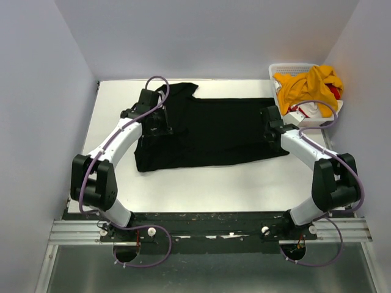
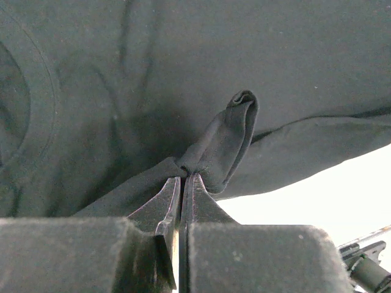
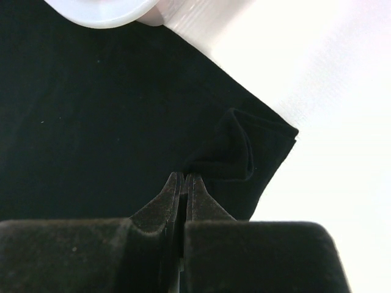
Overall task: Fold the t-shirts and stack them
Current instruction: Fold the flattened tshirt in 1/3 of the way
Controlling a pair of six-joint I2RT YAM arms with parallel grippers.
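**Step in hand.** The fold of the black t-shirt [image 1: 214, 131] is judged to be just beginning. The garment is lying spread flat across the middle of the bench [image 1: 201, 189], with its collar end toward the left arm and its hem end toward the right arm.

**Hands.** The left hand [image 2: 183, 182] is closed and pinching a raised tuck of the black cloth near the collar end, and the cloth is bunching just beyond its tips. The right hand [image 3: 184, 180] is likewise closed, gripping a small peak of cloth close to a hem corner, beside bare bench.

**Next move, as judged.** Both hands are needing to open and let go of the gripped cloth. They should be keeping pace with each other so that the fold is not skewing. Each pinch is looking shallow, so a slip at either end is the likely fault.

**Containers.** One white slatted basket [image 1: 292, 66] is standing at the far right corner of the bench, just beyond the right hand.
- A mustard-yellow t-shirt [image 1: 308, 82] is heaping on top and spilling over the rim.
- A red garment [image 1: 334, 91] is showing at the basket's right side.
- White cloth [image 1: 307, 110] is showing at its near side.

All three are lying crumpled and unfolded. No folded stack is showing on the bench, so the task is judged to be at an early stage.
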